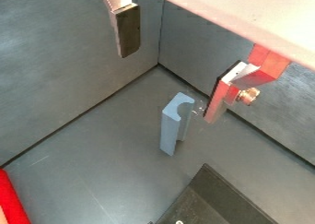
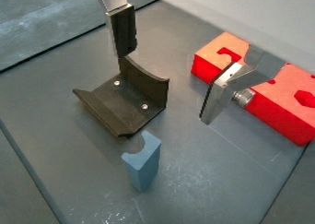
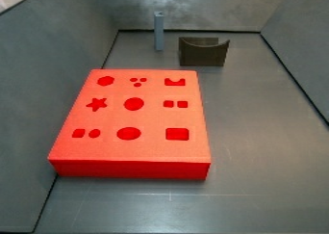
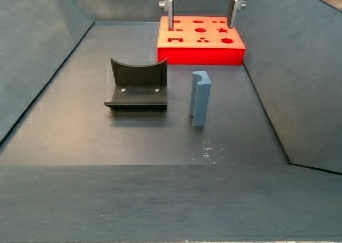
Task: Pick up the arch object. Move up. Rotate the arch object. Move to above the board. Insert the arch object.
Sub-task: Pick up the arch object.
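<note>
Standing untouched on the floor, the arch object (image 4: 201,97) is waiting upright just beside the fixture (image 4: 136,85).
The gripper (image 4: 202,4) is hanging high up by the board (image 4: 201,55), fingers apart and gripping nothing — by my reading, pickup, lift, rotation, transfer and insertion are all left to do.

Even, soft light; faint shadows, slight blur.

Hand (image 2: 167,66) raised, fingers (image 2: 123,32) spread wide, empty.
</note>
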